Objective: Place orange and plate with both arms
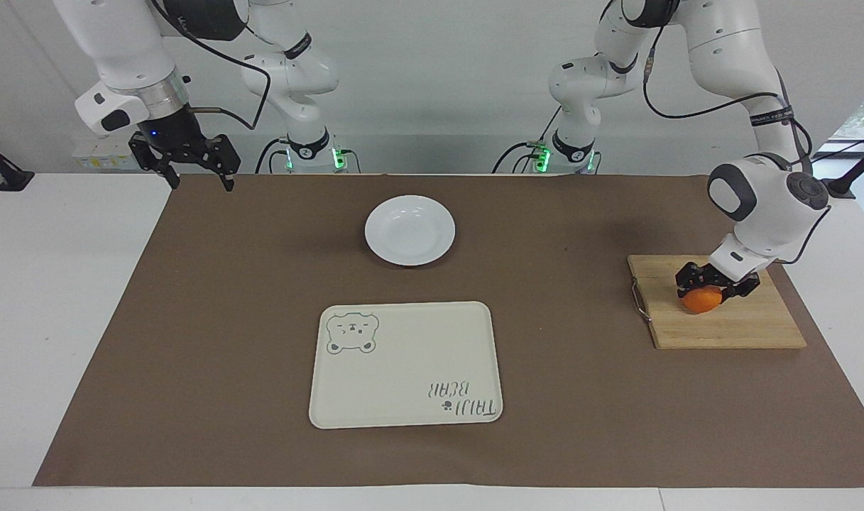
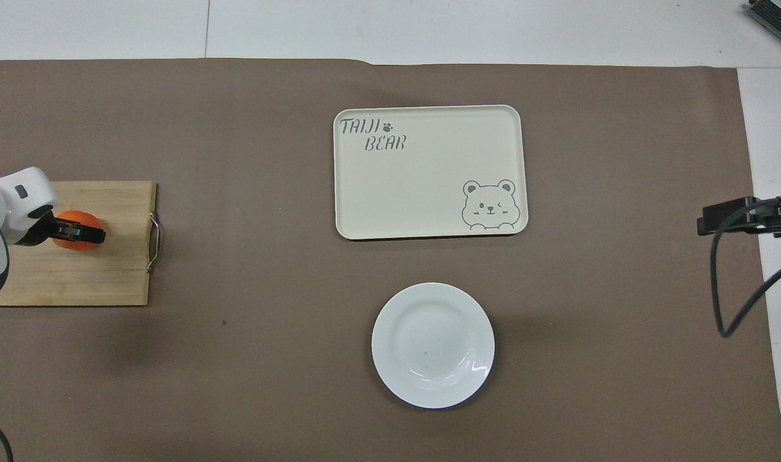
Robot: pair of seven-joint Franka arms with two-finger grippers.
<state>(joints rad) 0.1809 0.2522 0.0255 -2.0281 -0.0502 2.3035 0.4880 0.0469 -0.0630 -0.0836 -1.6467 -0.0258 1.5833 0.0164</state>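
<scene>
Orange point(image 1: 700, 301) on cutting board point(image 1: 744, 328); plate point(image 1: 409, 231) nearer robots than tray point(image 1: 405, 365).

orange point(image 1: 701, 301): on wooden board | plate point(image 1: 409, 230): white, empty, on mat

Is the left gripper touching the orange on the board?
Touching. In the facing view the left gripper is closing around the top of the orange, no gap visible, on the cutting board.

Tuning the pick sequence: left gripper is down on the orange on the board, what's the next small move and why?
Probably a short straight lift. The left gripper is closing on the orange, which sits on the cutting board; raising it first clears the board before carrying it toward the plate. The right gripper waits open.
</scene>
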